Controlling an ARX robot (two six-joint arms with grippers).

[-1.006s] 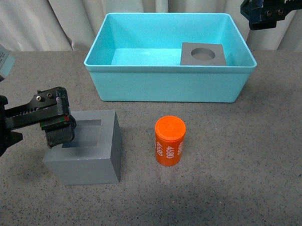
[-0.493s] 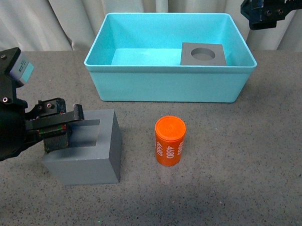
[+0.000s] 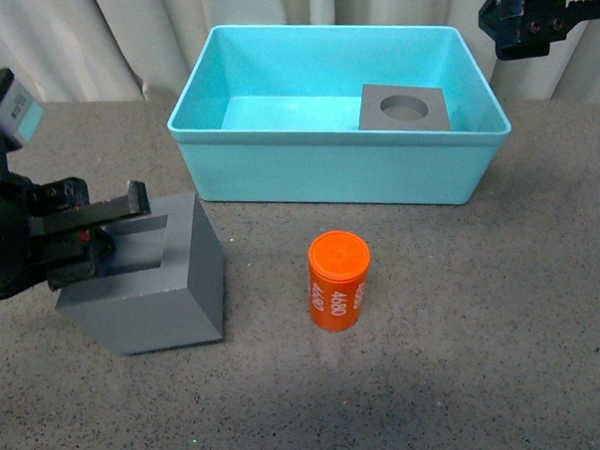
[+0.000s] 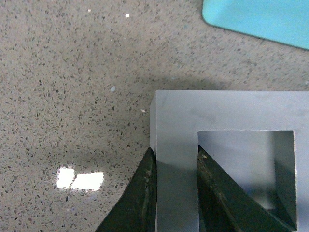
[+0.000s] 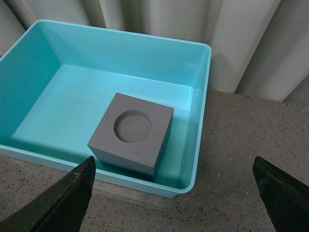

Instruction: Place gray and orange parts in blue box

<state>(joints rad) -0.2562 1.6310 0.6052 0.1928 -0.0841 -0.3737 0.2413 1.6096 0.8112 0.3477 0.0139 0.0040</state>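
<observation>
My left gripper [image 3: 109, 228] is shut on the left wall of the gray cube with the square recess [image 3: 148, 281], one finger inside the recess and one outside; the cube is turned a little. In the left wrist view both dark fingers [image 4: 145, 193] clamp that wall of the cube [image 4: 227, 111]. The orange cylinder [image 3: 338, 280] with white numbers stands upright to the right of it. The gray cube with the round recess [image 3: 403, 108] lies inside the blue box [image 3: 337, 164], also seen as the cube [image 5: 131, 137] in the box [image 5: 200, 111]. My right gripper [image 5: 176, 193] hangs open above the box's right end.
The speckled gray tabletop [image 3: 436, 378] spreads around the parts. White curtains [image 3: 142, 33] hang behind the box. A corner of the blue box [image 4: 260, 19] shows in the left wrist view.
The left gripper has closed on the square-recess cube's wall and turned it a little, shifting it slightly left. The right arm, cylinder and box have not moved.
</observation>
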